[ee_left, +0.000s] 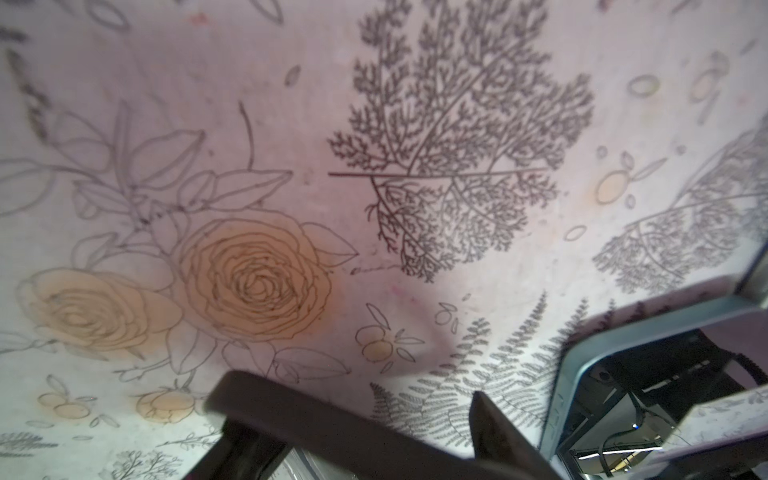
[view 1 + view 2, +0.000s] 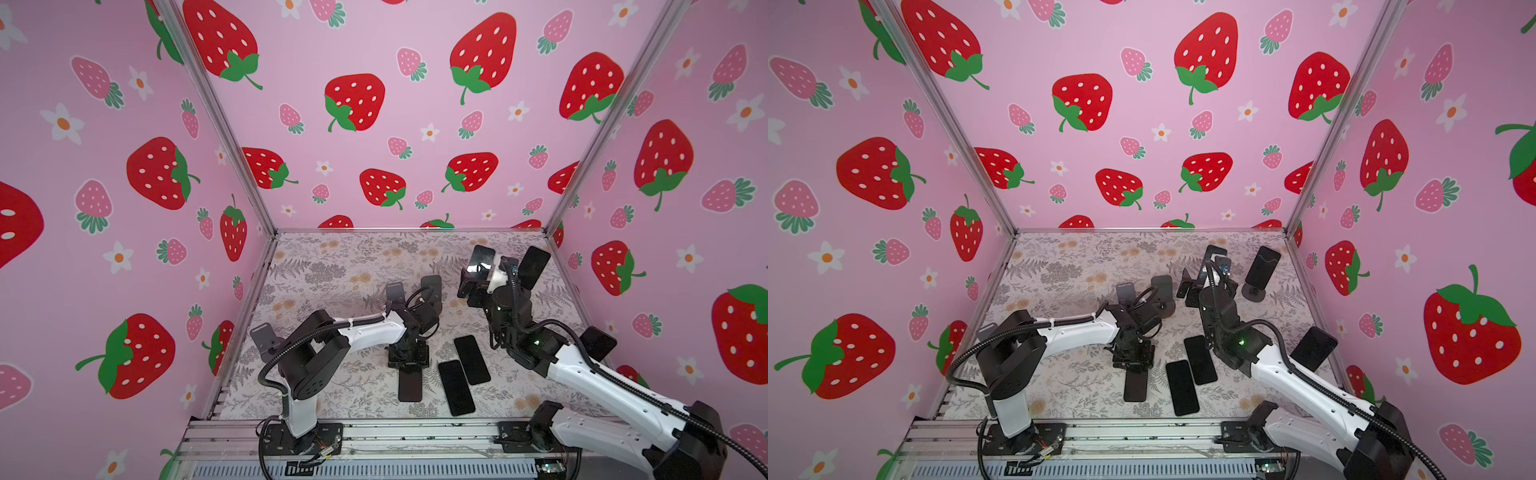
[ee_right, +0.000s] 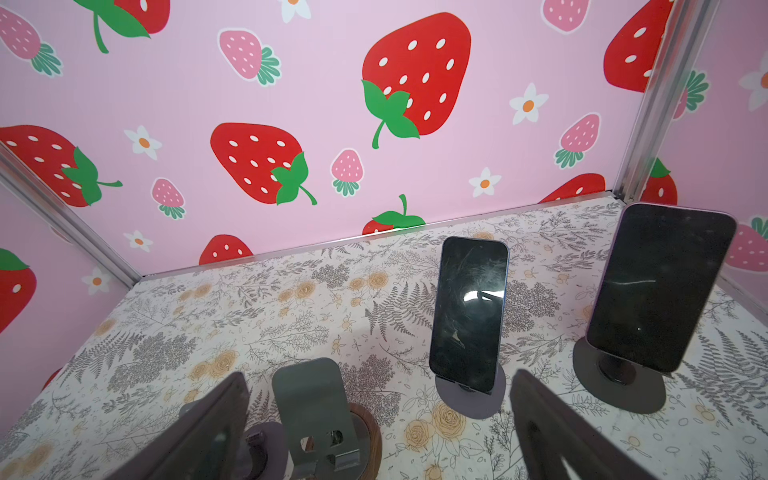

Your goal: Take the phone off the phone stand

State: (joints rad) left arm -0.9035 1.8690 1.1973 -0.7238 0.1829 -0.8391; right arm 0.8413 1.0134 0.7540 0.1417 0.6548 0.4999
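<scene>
Jaws of right gripper point(image 3: 378, 382) held wide apart near phone stand point(image 3: 473, 395); scratched phone point(image 3: 467, 316) propped upright on it. Left gripper point(image 2: 409, 368) clamped on second phone point(image 2: 410, 386), well apart from stand.

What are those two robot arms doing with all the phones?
They are taking phones off their stands. The left gripper looks shut on a phone, low over the flowery table, right beside two flat phones lying there. The right gripper is open and points at two standing phones near the back wall, touching neither yet. An empty stand sits close to it.
</scene>
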